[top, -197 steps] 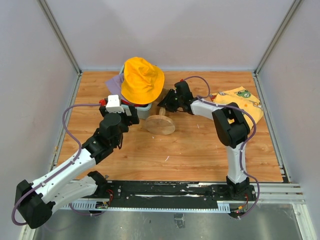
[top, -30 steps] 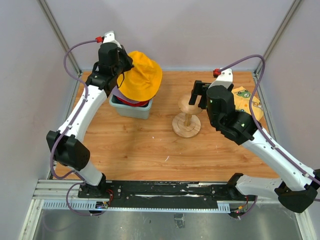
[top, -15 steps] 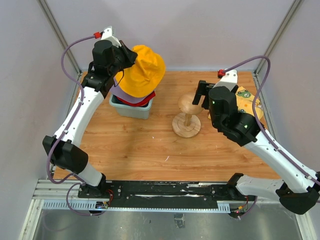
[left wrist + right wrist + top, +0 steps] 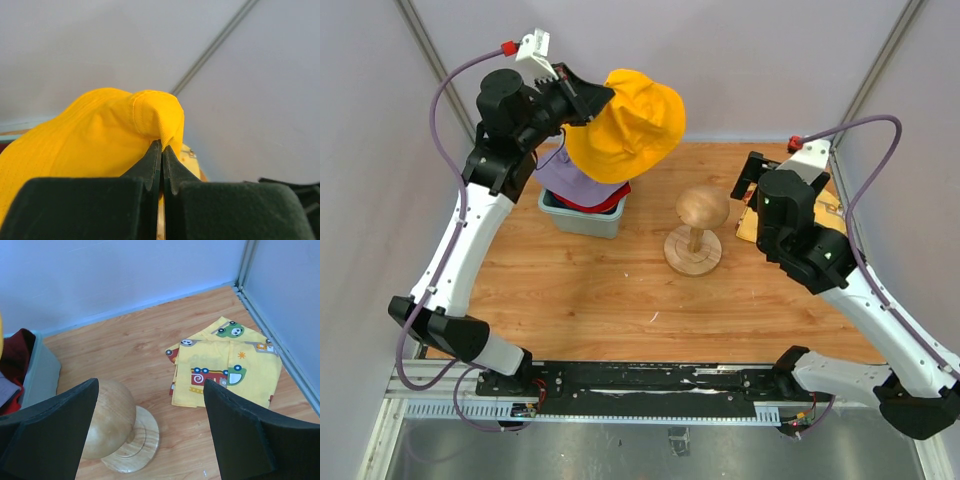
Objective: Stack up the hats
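Lifted within the last second or so, the yellow hat (image 4: pixel 625 125) hung high above the teal tub (image 4: pixel 582 222), its brim pinched in the closed left tool (image 4: pixel 161 159). To the right of the tub, the right tool (image 4: pixel 150 405) had backed off the wooden stand (image 4: pixel 695 235), jaws wide and empty, seemingly freeing it for stacking. Inside the tub lay a lavender hat (image 4: pixel 563 180) and a red hat (image 4: pixel 597 201)
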You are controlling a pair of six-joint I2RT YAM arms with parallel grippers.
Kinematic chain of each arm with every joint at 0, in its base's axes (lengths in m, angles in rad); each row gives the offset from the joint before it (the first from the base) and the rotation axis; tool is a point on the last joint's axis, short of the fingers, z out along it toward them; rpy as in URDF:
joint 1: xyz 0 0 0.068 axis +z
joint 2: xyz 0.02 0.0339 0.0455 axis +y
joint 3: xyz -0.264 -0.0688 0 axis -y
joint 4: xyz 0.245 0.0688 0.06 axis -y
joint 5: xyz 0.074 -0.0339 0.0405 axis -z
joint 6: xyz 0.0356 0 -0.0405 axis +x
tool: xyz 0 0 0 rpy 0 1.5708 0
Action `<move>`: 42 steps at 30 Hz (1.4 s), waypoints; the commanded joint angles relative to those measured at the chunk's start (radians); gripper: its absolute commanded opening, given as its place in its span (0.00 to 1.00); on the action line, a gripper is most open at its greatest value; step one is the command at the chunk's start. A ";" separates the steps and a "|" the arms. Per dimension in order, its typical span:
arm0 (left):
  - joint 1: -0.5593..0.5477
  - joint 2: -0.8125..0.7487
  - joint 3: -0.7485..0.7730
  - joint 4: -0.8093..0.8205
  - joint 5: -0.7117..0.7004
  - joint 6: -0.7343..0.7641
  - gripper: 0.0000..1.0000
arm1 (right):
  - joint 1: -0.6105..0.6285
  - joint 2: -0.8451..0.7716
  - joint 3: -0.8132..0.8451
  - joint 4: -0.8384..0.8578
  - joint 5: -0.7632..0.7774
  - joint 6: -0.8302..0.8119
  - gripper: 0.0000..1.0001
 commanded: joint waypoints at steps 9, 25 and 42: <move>-0.163 -0.041 -0.019 0.088 0.260 -0.086 0.00 | -0.144 -0.050 0.029 0.000 0.066 0.030 0.87; -0.326 0.056 -0.199 0.225 0.306 -0.107 0.01 | -0.240 -0.105 -0.079 -0.009 0.013 0.099 0.87; -0.357 0.212 -0.254 0.220 0.218 -0.018 0.01 | -0.358 -0.088 -0.189 -0.012 -0.139 0.188 0.87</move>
